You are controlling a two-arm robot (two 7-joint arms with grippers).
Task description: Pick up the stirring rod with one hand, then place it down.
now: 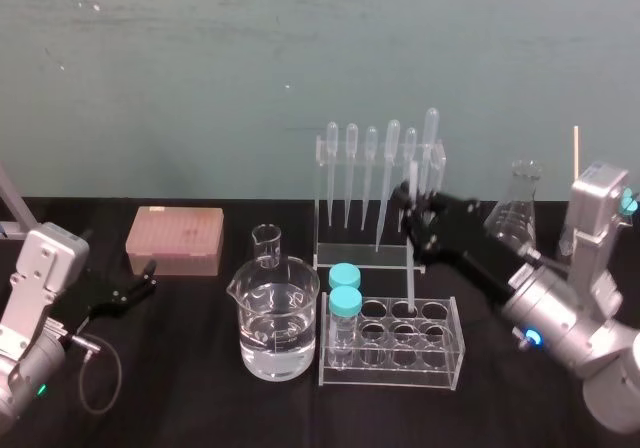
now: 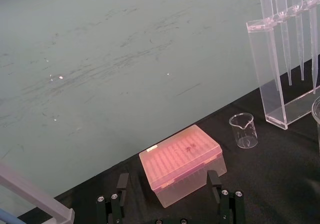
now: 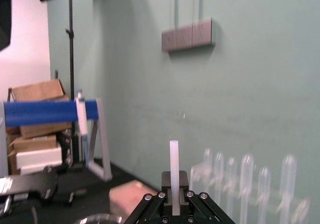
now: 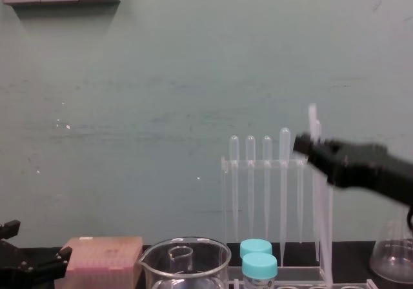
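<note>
The stirring rod [image 1: 411, 278], a thin translucent-white stick, stands nearly upright over the clear test tube rack [image 1: 440, 360]. My right gripper [image 1: 410, 208] is shut on its upper part, and a short piece sticks out above the fingers. In the right wrist view the stirring rod [image 3: 173, 164] rises from between the closed fingers of the right gripper [image 3: 173, 204]. From the chest, the stirring rod [image 4: 321, 205] hangs from the right gripper [image 4: 310, 148] down to the rack's top; whether it enters a hole I cannot tell. My left gripper [image 1: 148, 276] rests open at the far left.
A large beaker [image 1: 278, 328] of water stands left of the rack, which holds two blue-capped tubes [image 1: 345, 303]. Behind them is the pipette rack [image 1: 380, 183] with several pipettes. A pink tip box [image 1: 175, 238], a small beaker [image 2: 243, 130] and a conical flask [image 1: 515, 213] also stand on the black table.
</note>
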